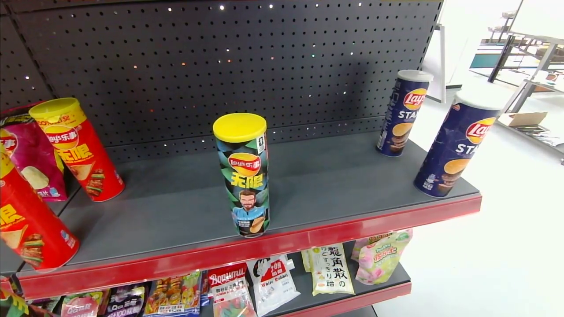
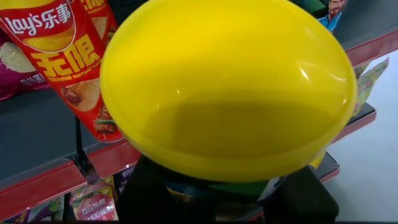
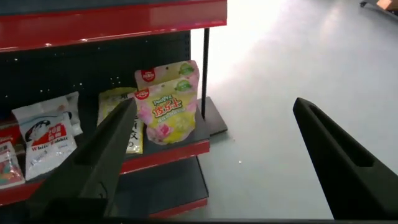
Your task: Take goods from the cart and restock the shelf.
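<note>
In the left wrist view a chip can with a wide yellow lid point(image 2: 230, 81) stands close to the camera, and my left gripper point(image 2: 217, 196) is shut on its green-and-blue body just below the lid. It is in front of the upper shelf's red lip point(image 2: 37, 183), near a red chip can point(image 2: 68, 56). On the grey shelf board point(image 1: 176, 207) a matching yellow-lidded green can point(image 1: 243, 176) stands upright at the front middle. My right gripper point(image 3: 214, 109) is open with nothing between its fingers, down by the lower shelf.
Two red cans point(image 1: 77, 147) point(image 1: 22, 220) and a pink bag point(image 1: 31, 158) crowd the shelf's left end. Two dark blue cans point(image 1: 403, 114) point(image 1: 458, 149) stand at its right end. Snack bags point(image 3: 168, 102) stand along the lower shelf. Open floor point(image 1: 484, 264) lies to the right.
</note>
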Controlling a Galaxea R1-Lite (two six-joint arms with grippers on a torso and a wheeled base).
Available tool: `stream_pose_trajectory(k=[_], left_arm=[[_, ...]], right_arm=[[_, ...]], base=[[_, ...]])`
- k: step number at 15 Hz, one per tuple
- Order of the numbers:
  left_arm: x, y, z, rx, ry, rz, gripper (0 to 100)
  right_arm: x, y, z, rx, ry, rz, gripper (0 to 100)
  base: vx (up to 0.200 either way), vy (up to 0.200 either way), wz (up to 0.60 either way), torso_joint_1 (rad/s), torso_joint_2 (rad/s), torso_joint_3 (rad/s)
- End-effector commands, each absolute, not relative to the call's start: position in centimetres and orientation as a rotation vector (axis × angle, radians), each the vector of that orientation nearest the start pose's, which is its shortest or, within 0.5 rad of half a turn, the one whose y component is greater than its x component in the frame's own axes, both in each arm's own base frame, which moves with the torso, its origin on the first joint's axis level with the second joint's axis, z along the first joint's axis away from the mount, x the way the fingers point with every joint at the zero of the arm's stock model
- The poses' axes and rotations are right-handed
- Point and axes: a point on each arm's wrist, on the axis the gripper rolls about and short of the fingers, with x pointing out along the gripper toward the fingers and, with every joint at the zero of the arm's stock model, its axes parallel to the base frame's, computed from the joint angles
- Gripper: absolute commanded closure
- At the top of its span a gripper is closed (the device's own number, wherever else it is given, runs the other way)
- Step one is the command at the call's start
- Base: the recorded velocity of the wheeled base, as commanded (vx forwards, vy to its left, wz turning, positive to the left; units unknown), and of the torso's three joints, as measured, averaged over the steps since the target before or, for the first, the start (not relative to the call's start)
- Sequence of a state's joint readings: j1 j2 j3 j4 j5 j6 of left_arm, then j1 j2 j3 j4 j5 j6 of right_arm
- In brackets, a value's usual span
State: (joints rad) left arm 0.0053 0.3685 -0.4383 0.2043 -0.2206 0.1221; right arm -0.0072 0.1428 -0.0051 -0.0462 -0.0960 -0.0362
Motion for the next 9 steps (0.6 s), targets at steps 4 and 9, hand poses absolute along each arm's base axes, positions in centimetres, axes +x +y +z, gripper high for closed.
stream_pose_trajectory(k=[4, 9], left_arm=[[-1.22, -0.50, 18.09, 0.108, 0.110, -0.222, 100], [-1.06, -0.50, 18.01, 0.107, 0.121, -0.227, 100]], right_arm=[[-2.28, 0.14, 7.52, -0.008, 0.003, 0.066, 0], [-2.28, 0.06, 7.53, -0.005, 0.001, 0.028, 0]], base=[[0.000, 0.000, 0.00, 0.000, 0.00, 0.000], [0.000, 0.000, 0.00, 0.000, 0.00, 0.000]])
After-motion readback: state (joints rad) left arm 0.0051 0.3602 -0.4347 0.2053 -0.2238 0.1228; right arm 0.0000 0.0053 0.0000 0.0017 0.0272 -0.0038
